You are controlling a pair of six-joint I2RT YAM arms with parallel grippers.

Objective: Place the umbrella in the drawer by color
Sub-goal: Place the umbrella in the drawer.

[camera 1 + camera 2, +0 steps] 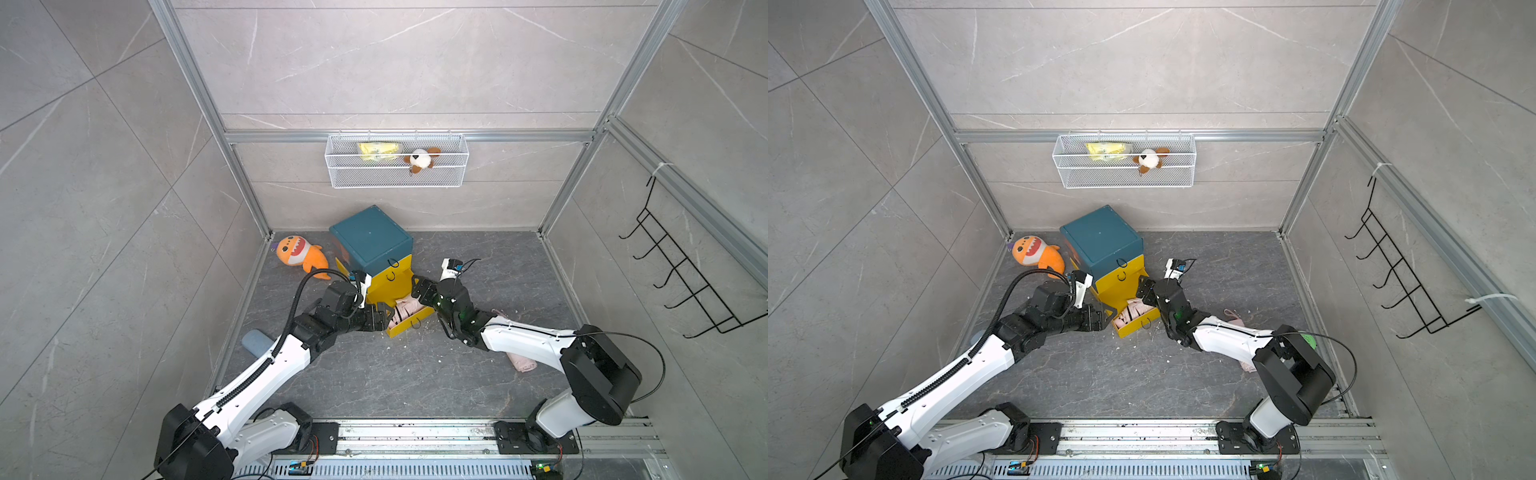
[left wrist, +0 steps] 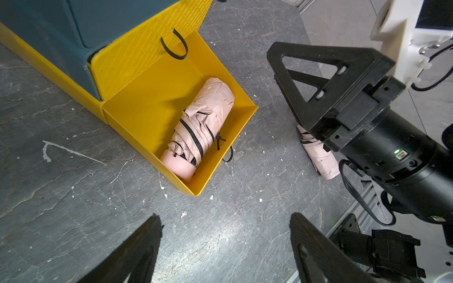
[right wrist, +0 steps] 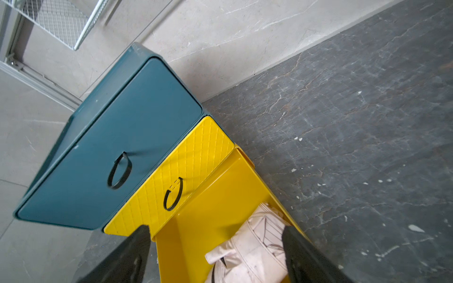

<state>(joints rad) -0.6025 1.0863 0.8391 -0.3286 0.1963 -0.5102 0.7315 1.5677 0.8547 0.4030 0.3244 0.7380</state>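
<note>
pink umbrella lying in yellow drawer | right claw spread wide

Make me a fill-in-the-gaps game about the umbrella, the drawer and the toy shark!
1. The pink umbrella lies inside the open ____ drawer.
2. The toy shark lying on the floor is coloured ____.
3. The left gripper and right gripper each have jaws standing ____, holding nothing.

Missing words: yellow; orange; open.
</note>
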